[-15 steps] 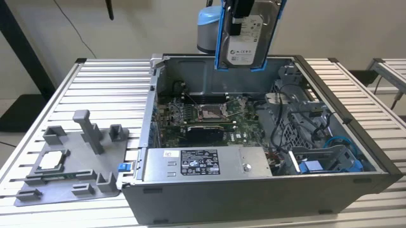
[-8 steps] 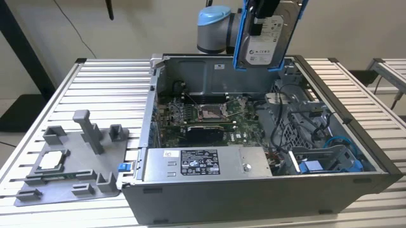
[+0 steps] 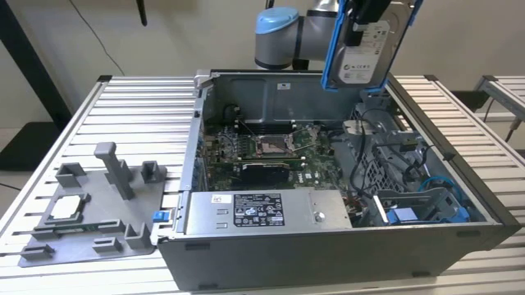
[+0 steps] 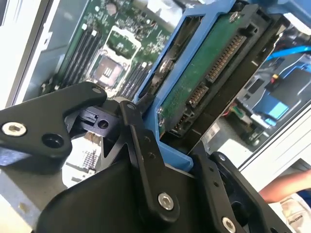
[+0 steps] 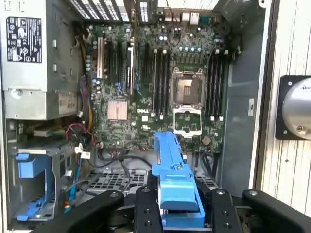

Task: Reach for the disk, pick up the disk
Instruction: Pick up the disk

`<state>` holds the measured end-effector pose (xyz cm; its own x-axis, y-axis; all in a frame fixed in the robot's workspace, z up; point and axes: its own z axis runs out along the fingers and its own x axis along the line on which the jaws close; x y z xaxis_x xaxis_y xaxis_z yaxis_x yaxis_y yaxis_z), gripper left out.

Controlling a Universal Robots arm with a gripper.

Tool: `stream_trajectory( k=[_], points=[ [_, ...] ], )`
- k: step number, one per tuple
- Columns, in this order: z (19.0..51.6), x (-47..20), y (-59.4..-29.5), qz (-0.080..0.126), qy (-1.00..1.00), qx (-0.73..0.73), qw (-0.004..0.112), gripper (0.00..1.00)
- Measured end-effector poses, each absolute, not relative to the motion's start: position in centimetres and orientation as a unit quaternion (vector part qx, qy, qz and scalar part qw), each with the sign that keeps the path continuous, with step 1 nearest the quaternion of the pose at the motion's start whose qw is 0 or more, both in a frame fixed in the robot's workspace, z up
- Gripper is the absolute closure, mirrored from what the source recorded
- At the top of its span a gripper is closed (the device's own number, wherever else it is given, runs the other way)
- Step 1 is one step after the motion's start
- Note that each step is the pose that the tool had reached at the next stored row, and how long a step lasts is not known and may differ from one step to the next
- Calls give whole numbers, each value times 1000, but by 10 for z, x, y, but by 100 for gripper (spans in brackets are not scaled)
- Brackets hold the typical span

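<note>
Ribbed metal slats make up the worktop point(image 3: 139, 98), which carries an open computer case point(image 3: 328, 258) and, toward the exterior view's left, a grey plastic fixture point(image 3: 98, 209). High above the case, the hand point(image 4: 165, 141) is clamped on the disk point(image 3: 365, 52), which hangs upright in its blue bracket with the white label facing the exterior view. In the second wrist view the disk's green circuit board shows between the black fingers point(image 4: 141, 141), with the motherboard point(image 5: 160, 73) below
</note>
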<state>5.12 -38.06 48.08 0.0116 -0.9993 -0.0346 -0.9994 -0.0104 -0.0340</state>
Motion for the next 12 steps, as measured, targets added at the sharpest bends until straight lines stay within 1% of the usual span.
stream_trajectory(
  k=[12],
  points=[
    [481, 97, -381, 0, 703, -711, 24, 100]
  ],
)
